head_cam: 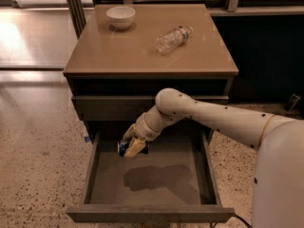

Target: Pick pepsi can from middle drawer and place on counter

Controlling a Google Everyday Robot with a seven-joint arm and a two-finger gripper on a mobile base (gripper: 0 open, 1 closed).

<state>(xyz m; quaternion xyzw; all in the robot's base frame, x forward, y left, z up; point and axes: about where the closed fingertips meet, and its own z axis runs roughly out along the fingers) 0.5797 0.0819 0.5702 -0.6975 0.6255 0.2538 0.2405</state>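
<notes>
The pepsi can (124, 147), dark blue with a silvery end, is held on its side in my gripper (133, 146). The gripper's pale fingers (135, 148) are shut around it. They hold it above the floor of the open middle drawer (147, 182), near the drawer's back left, and a shadow falls on the floor below. My white arm reaches in from the right. The tan glossy counter (142, 51) lies above and behind, on top of the dark cabinet.
A white bowl (120, 17) stands at the counter's back left. A clear plastic water bottle (173, 38) lies on its side at the back right. A closed drawer front (114, 106) sits just above the gripper. Speckled floor surrounds the cabinet.
</notes>
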